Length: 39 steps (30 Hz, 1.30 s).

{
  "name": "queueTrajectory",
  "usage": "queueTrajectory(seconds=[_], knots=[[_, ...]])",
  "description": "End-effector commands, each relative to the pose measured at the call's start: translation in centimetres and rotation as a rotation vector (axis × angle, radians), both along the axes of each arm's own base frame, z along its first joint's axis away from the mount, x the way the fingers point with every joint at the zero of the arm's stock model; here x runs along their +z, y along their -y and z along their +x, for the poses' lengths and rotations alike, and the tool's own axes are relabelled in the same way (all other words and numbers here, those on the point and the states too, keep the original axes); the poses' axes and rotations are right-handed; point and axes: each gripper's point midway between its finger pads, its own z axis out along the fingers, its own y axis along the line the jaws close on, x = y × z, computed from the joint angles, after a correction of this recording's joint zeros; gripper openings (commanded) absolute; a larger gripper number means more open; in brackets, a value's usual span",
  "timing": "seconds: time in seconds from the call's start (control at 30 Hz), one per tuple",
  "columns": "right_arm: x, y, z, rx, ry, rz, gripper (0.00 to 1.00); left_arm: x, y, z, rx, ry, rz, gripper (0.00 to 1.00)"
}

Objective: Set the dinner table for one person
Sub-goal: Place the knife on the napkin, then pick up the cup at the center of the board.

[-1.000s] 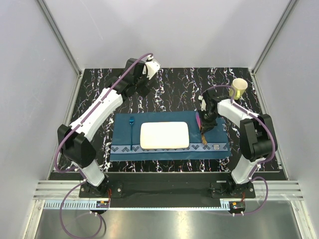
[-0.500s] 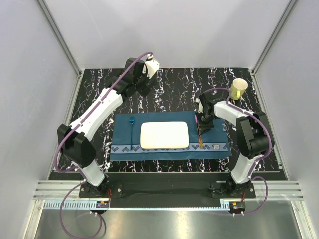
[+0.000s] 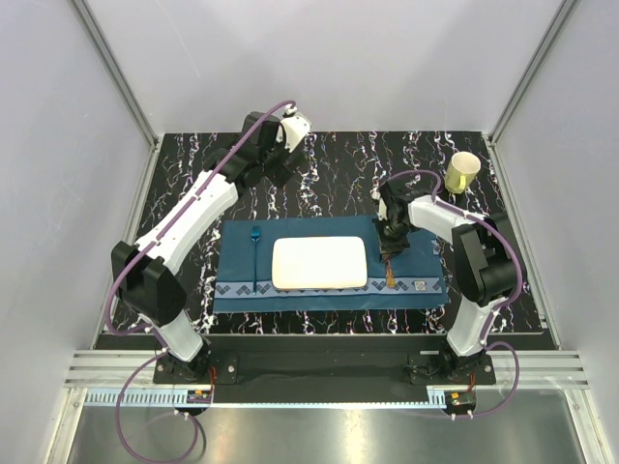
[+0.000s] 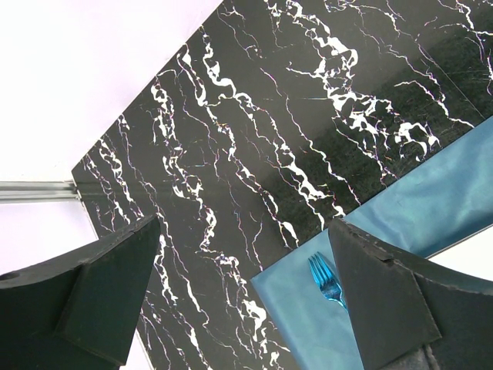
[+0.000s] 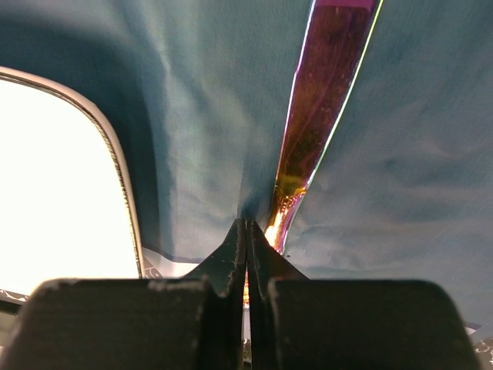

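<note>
We are starting at the right gripper (image 5: 247, 223), whose two fingers are pressing flat against each other with no gap showing. Their tips are coming down onto the teal placemat (image 5: 192, 100). We cannot tell whether any fold of the cloth is caught between them. Just to the right of the tips a long flat utensil (image 5: 323, 92), purple shading to orange, is lying on the cloth, beside the fingers rather than between them. To the left of the tips the rounded rim of the white plate (image 5: 54, 185) is showing.

From above, we are seeing this right gripper (image 3: 390, 242) pointing down at the right part of the placemat (image 3: 237, 280), between the plate (image 3: 319, 263) and the mat's right edge. The orange end of the utensil (image 3: 391, 278) is sticking out toward the near edge.

The left gripper (image 3: 276, 169) is hanging over the far left part of the dinner table (image 3: 338, 159) with its jaws spread wide and gripping nothing. In its own camera the left gripper (image 4: 245, 223) is framing bare dinner table (image 4: 231, 154), a corner of the placemat (image 4: 431, 193) and the prongs of a blue fork (image 4: 327, 280).

The placemat is lying along the near edge of the dinner table, with the plate in its middle. The fork (image 3: 255, 253) is lying on its left part, prongs toward the far edge. A pale yellow cup (image 3: 462, 172) is sitting near the far right corner.
</note>
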Motion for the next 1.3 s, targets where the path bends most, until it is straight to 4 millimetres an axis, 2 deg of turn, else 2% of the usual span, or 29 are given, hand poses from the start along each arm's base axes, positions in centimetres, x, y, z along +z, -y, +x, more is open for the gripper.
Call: queueTrajectory(seconds=[0.0,0.2,0.27,0.33,0.37,0.43,0.47,0.5,0.6,0.67,0.7,0.73,0.77,0.8,0.87,0.9,0.93,0.97,1.0,1.03,1.07,1.1,1.17,1.2,1.27], knots=[[2.7,-0.8,2.1,0.042,0.11,0.021,0.03,2.5,0.1,-0.1,0.0,0.073,-0.062,0.99],[5.1,-1.7,2.5,0.102,0.18,0.065,0.31,2.5,-0.1,-0.2,0.003,0.073,-0.064,0.99],[6.5,-1.7,3.3,0.124,0.233,0.055,0.37,2.7,-0.2,-0.3,0.004,0.079,-0.059,0.99],[8.2,-0.8,5.2,0.163,0.319,-0.017,0.38,2.7,-0.3,-0.5,0.001,0.079,-0.058,0.99],[9.0,-0.2,5.9,0.177,0.352,-0.055,0.42,2.8,-0.3,-0.6,-0.004,0.081,-0.056,0.99],[10.6,1.7,8.0,0.215,0.437,-0.188,0.43,2.6,-0.3,-0.8,-0.006,0.078,-0.054,0.99],[11.1,2.5,8.5,0.226,0.461,-0.238,0.46,2.8,-0.4,-0.8,-0.004,0.081,-0.055,0.99],[12.1,3.9,9.8,0.23,0.509,-0.325,0.53,2.9,-0.5,-0.8,-0.002,0.084,-0.054,0.99],[14.4,6.3,12.1,0.234,0.601,-0.46,0.61,2.8,-0.8,-1.0,0.002,0.086,-0.047,0.99],[15.8,7.8,13.7,0.191,0.649,-0.513,0.64,3.0,-1.2,-1.1,0.019,0.096,-0.038,0.99],[17.5,9.7,15.0,0.127,0.678,-0.545,0.63,3.3,-1.3,-1.0,0.023,0.111,-0.043,0.99],[17.6,10.7,15.8,0.089,0.676,-0.565,0.63,3.5,-1.4,-1.0,0.027,0.119,-0.041,0.99],[18.2,11.8,16.3,0.048,0.68,-0.585,0.65,3.6,-1.7,-1.1,0.036,0.129,-0.04,0.99],[19.9,13.8,17.3,-0.025,0.705,-0.609,0.72,3.9,-1.7,-1.0,0.04,0.144,-0.048,0.99],[20.1,15.5,18.1,-0.06,0.69,-0.615,0.78,4.2,-1.9,-1.3,0.042,0.16,-0.053,0.99],[21.5,15.7,19.0,-0.075,0.715,-0.591,0.8,4.4,-1.9,-1.3,0.04,0.172,-0.057,0.99],[21.3,16.9,19.6,-0.102,0.698,-0.591,0.9,4.6,-2.0,-1.4,0.044,0.183,-0.059,0.99],[20.7,16.9,19.4,-0.1,0.654,-0.548,0.94,4.6,-2.3,-1.5,0.05,0.197,-0.058,0.99],[22.9,17.1,20.4,-0.124,0.692,-0.524,0.95,4.7,-2.5,-1.6,0.058,0.205,-0.057,0.99],[22.0,18.2,20.9,-0.144,0.658,-0.523,0.96,4.7,-2.7,-1.7,0.065,0.211,-0.056,0.99],[22.2,18.4,20.8,-0.157,0.645,-0.515,0.97,4.4,-3.2,-2.1,0.079,0.212,-0.054,0.99],[22.8,18.2,21.3,-0.145,0.663,-0.479,0.96,4.4,-3.2,-2.2,0.081,0.219,-0.058,0.99],[22.1,18.4,21.5,-0.138,0.642,-0.468,0.95,3.9,-3.7,-2.8,0.089,0.223,-0.058,0.99],[22.6,18.4,21.7,-0.135,0.649,-0.464,0.95,3.7,-3.8,-3.0,0.089,0.221,-0.057,0.99],[21.4,19.5,22.1,-0.151,0.608,-0.496,0.95,3.2,-4.1,-3.4,0.086,0.224,-0.053,0.99]])
